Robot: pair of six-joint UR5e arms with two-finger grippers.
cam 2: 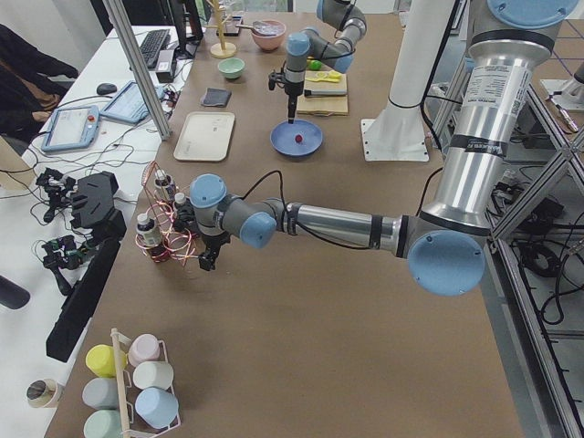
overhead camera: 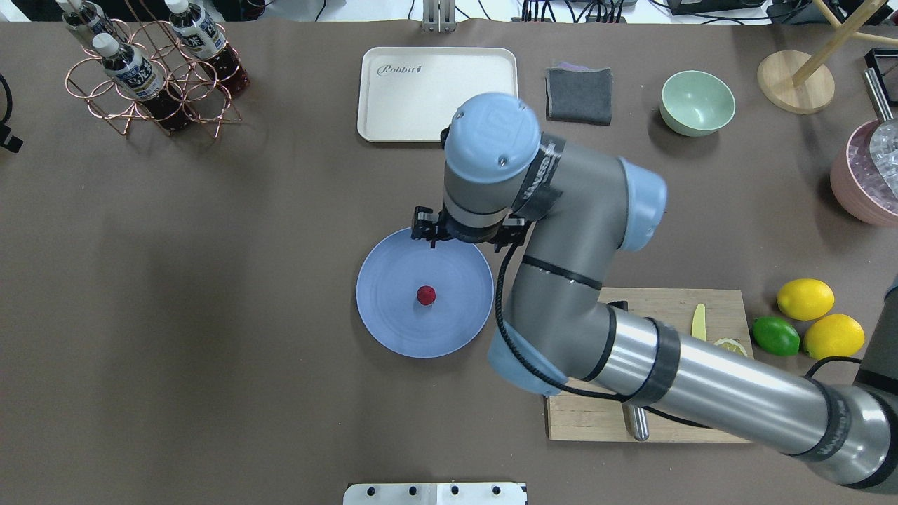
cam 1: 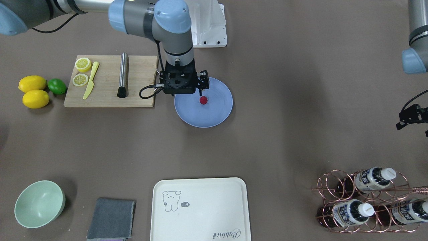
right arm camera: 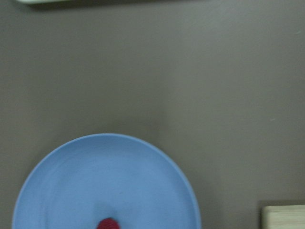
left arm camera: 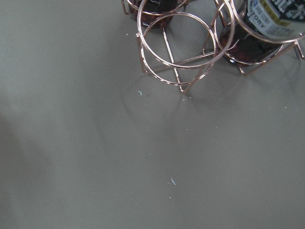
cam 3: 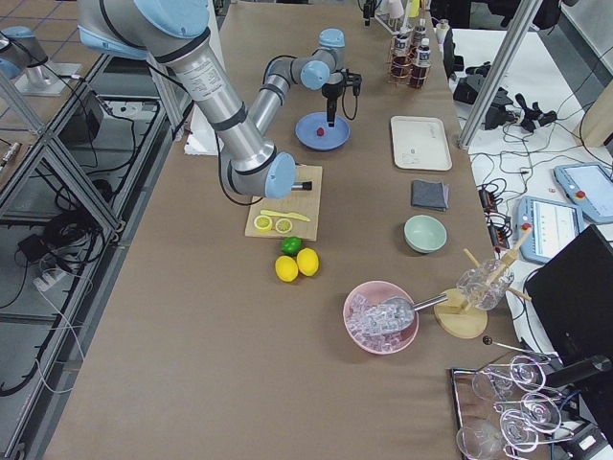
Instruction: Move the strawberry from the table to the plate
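Note:
The small dark red strawberry (cam 1: pixel 203 100) (overhead camera: pixel 425 295) lies free near the middle of the round blue-grey plate (cam 1: pixel 214 115) (overhead camera: pixel 393 319) on the grey-brown table (cam 1: pixel 284 100). My right gripper (cam 1: pixel 203 87) hangs above the plate's cutting-board side, clear of the berry, its fingers apart and holding nothing. The right wrist view looks down on the plate (right arm camera: pixel 95 181), with the strawberry (right arm camera: pixel 108 224) at its bottom edge and no fingers showing. My left gripper (cam 1: pixel 406 120) (cam 2: pixel 208 260) hovers by the copper bottle rack; it is open.
Beside the plate is a wooden cutting board (cam 1: pixel 103 95) with lemon slices, a yellow knife and a steel cylinder. Lemons (cam 1: pixel 35 98) and a lime (cam 1: pixel 57 86) lie past it. A green bowl (cam 1: pixel 39 203), grey cloth (cam 1: pixel 111 219), cream tray (cam 1: pixel 200 207) and bottle rack (cam 1: pixel 367 201) line the far side.

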